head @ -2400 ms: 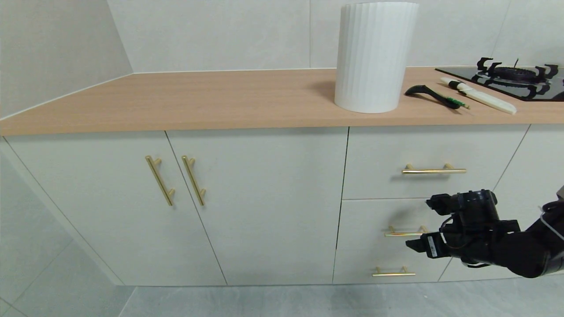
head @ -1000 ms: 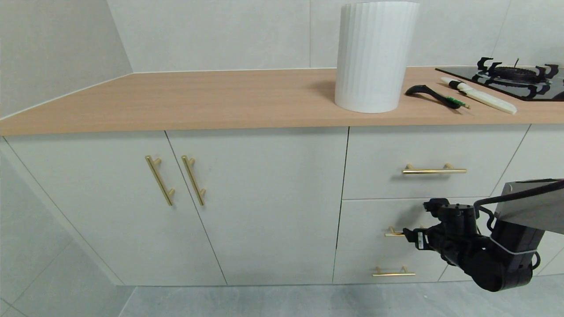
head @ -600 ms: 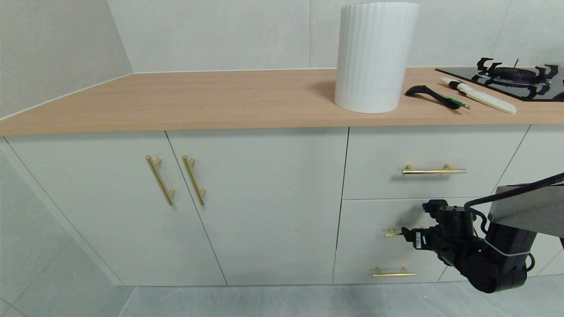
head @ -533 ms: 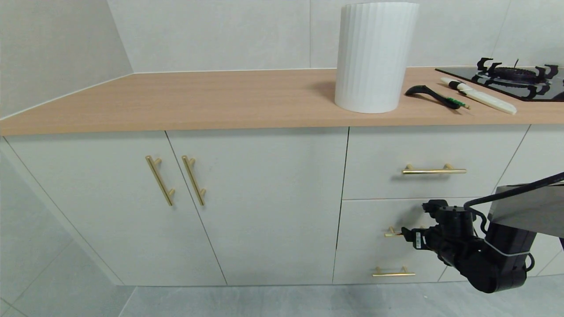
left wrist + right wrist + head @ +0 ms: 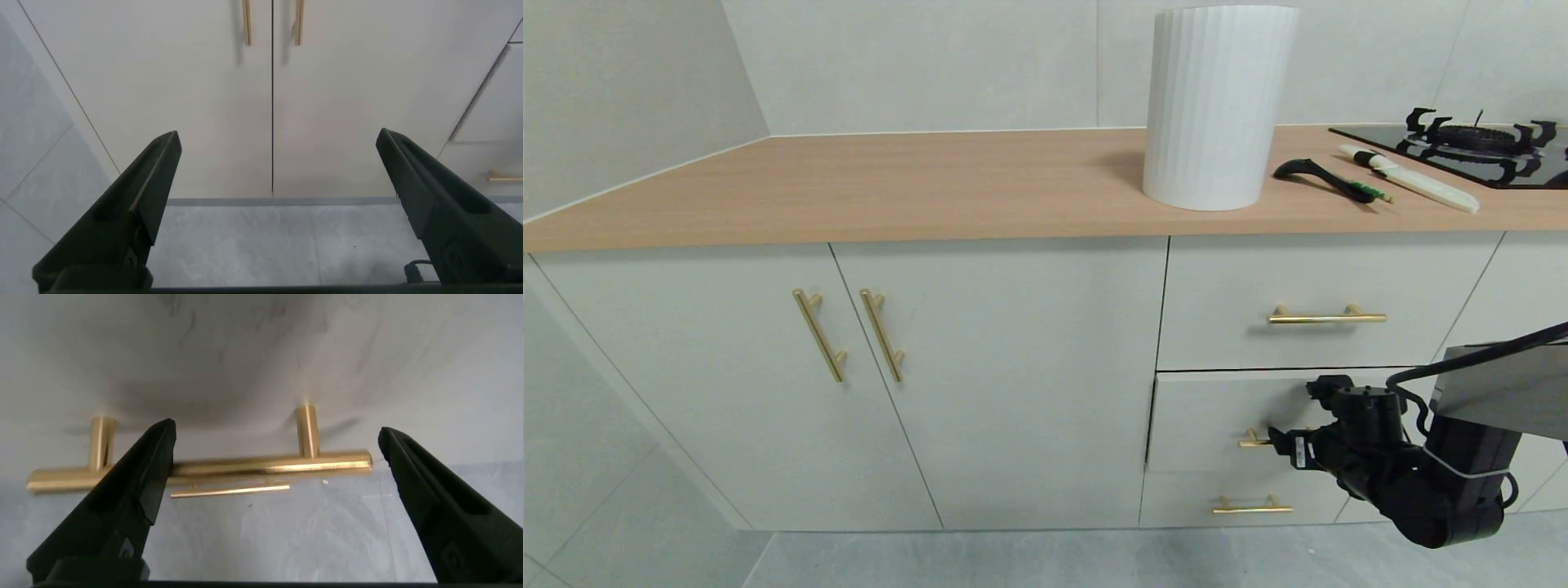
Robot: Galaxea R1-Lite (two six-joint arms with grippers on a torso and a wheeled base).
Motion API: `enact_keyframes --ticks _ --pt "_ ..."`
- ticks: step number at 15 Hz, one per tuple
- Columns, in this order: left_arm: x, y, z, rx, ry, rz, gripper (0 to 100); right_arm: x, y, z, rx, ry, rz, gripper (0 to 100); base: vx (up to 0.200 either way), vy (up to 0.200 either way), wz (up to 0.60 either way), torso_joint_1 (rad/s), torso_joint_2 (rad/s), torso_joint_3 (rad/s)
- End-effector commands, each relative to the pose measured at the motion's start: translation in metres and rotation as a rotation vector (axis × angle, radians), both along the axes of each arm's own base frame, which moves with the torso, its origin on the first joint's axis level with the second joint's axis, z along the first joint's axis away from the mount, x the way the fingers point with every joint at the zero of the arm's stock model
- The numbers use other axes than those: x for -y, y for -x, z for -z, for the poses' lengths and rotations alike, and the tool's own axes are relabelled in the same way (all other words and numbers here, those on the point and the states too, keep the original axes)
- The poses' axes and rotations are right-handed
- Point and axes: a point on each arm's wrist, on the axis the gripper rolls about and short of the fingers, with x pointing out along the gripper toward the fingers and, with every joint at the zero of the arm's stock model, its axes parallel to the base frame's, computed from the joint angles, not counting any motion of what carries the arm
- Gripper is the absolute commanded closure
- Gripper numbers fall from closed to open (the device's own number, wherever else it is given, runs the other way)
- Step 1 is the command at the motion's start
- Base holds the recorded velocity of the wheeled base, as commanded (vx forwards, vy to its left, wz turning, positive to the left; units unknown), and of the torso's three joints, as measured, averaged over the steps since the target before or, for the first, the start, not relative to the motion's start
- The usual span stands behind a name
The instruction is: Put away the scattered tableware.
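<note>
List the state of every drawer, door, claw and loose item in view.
middle drawer: slightly open, dark gap along its top edge.
top drawer: shut.
bottom drawer: shut.
cabinet doors: both shut.
right claw: open, straddling the middle drawer handle.
left claw: open, empty, facing the cabinet doors.
peeler: lying flat on the countertop.
knife: lying flat on the countertop.
white ribbed container: upright.
</note>
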Motion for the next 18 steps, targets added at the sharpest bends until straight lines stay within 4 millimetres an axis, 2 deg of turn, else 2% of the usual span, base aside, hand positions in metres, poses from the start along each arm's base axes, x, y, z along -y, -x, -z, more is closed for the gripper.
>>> enact_keyframes --ticks 1,5,7,9,14,16,18 --pt "0.000 0.000 0.000 -0.001 0.000 -0.001 0 0.000 0.001 -0.001 -0.001 0.001 -0.001 0 0.000 0.000 0.00 0.000 0.00 0.000" --pt "0.000 0.000 0.000 -0.001 0.000 -0.001 0 0.000 0.002 -0.010 0.010 0.000 -0.001 0 0.000 0.000 0.00 0.000 0.00 0.000" --pt "0.000 0.000 0.000 -0.001 0.000 -0.001 0 0.000 0.010 -0.026 -0.007 -0.002 -0.009 0 0.000 0.000 0.00 0.000 0.00 0.000" --pt "0.000 0.000 0.000 -0.001 0.000 -0.001 0 0.000 0.024 -0.053 -0.061 -0.011 -0.039 0 0.000 0.000 0.00 0.000 0.00 0.000" --pt "0.000 0.000 0.000 -0.001 0.000 -0.001 0 0.000 0.080 -0.160 -0.070 -0.086 -0.167 0 0.000 0.000 0.00 0.000 0.00 0.000" --pt "0.000 0.000 0.000 -0.001 0.000 -0.001 0 -0.007 0.096 -0.183 -0.020 -0.092 -0.206 0 0.000 0.000 0.00 0.000 0.00 0.000" --pt "0.000 0.000 0.000 -0.001 0.000 -0.001 0 -0.012 0.097 -0.183 -0.017 -0.093 -0.219 0 0.000 0.000 0.00 0.000 0.00 0.000"
